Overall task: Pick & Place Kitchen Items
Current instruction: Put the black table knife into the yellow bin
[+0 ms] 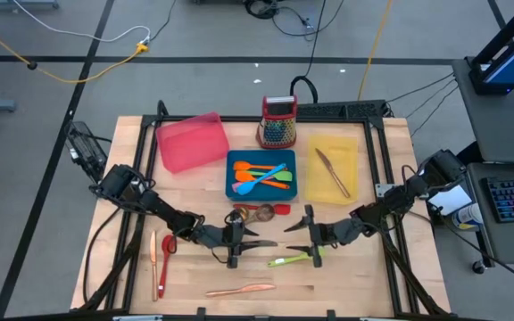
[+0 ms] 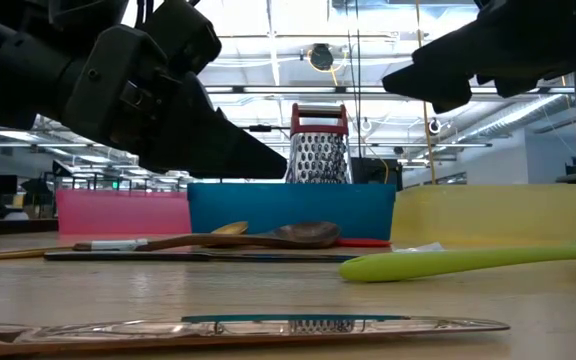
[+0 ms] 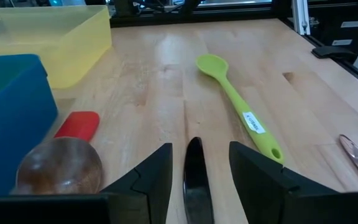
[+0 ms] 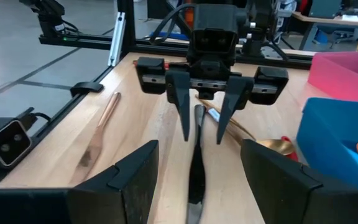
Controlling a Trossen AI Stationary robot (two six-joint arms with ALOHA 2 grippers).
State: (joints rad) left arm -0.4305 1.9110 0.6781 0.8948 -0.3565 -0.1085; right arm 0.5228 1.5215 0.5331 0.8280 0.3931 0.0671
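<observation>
**Both grippers closing in on one dark utensil**

The left gripper [image 4: 201, 127] and right gripper [image 1: 308, 234], both partly open and empty, are straddling a slim dark utensil [image 3: 194, 177] lying flat at the table's [image 1: 364, 290] six o'clock. It looks light, rigid and probably slippery; mid-handle seems the surest grip.

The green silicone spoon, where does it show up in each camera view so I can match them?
High view: the green silicone spoon lies low, right of centre, beside the right end effector.
Low view: right of centre, lying on the table.
Left wrist view: upper centre to right, slanting.
Right wrist view: not in it.
Shared landmark: the blue tray, seen in all four views.
</observation>
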